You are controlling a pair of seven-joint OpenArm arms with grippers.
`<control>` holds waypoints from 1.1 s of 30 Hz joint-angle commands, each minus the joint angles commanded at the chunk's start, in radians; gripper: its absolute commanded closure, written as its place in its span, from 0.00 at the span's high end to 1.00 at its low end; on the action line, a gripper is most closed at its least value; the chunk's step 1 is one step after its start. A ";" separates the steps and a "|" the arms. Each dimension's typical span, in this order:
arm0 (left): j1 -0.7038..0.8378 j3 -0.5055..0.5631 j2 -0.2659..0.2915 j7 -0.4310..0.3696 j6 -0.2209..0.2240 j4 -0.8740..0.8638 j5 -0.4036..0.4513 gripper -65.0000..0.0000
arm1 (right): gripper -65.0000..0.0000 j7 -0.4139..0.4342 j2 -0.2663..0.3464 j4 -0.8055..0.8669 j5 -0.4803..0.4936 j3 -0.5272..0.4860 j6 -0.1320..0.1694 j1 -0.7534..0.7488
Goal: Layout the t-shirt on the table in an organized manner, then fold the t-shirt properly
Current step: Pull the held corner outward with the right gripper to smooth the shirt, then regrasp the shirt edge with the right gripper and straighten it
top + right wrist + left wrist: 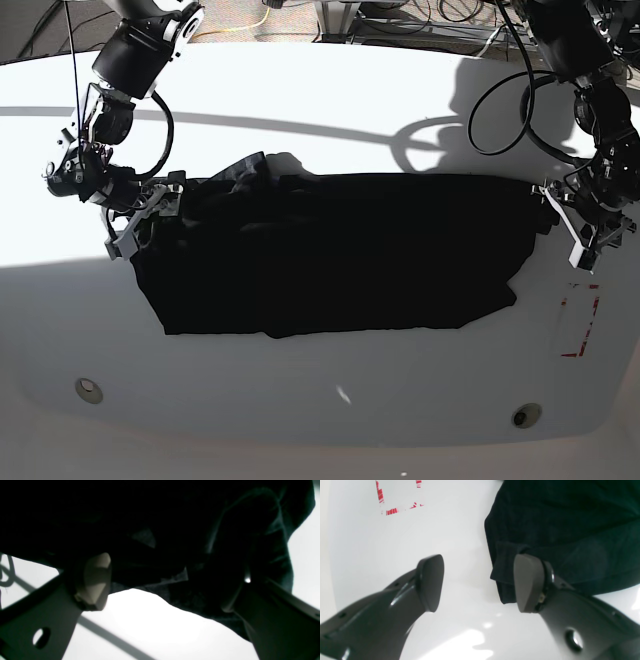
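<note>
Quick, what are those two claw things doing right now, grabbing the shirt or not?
Left gripper: open, holding nothing; one side sits at the t-shirt edge.
Right gripper: open, with the shirt's edge lying between the jaws, not clamped.

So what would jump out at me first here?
A large, wrinkly black cloth t-shirt spread across the middle of the big white table. At each end a black robot arm sits at its edge, jaws open: left gripper near a small red dashed rectangle, right gripper opposite.

One black t-shirt [330, 255], one white table [320, 90], two grippers, left gripper [588, 232], right gripper [140, 215], one red dashed rectangle [580, 320], two metal discs [88, 388]
</note>
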 joint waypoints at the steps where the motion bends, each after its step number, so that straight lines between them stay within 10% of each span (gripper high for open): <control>1: 0.000 0.000 0.000 0.000 0.000 0.000 0.000 0.63 | 0.71 0.000 0.000 0.000 0.000 -0.015 0.000 0.006; 19: 0.000 -0.002 -0.003 0.000 0.000 0.000 0.000 0.63 | 0.66 0.015 -0.068 -0.146 -0.006 -0.049 0.000 0.201; 33: 0.000 -0.003 -0.017 0.002 0.000 0.002 0.000 0.63 | 0.66 0.054 0.037 -0.245 -0.003 -0.091 0.000 0.322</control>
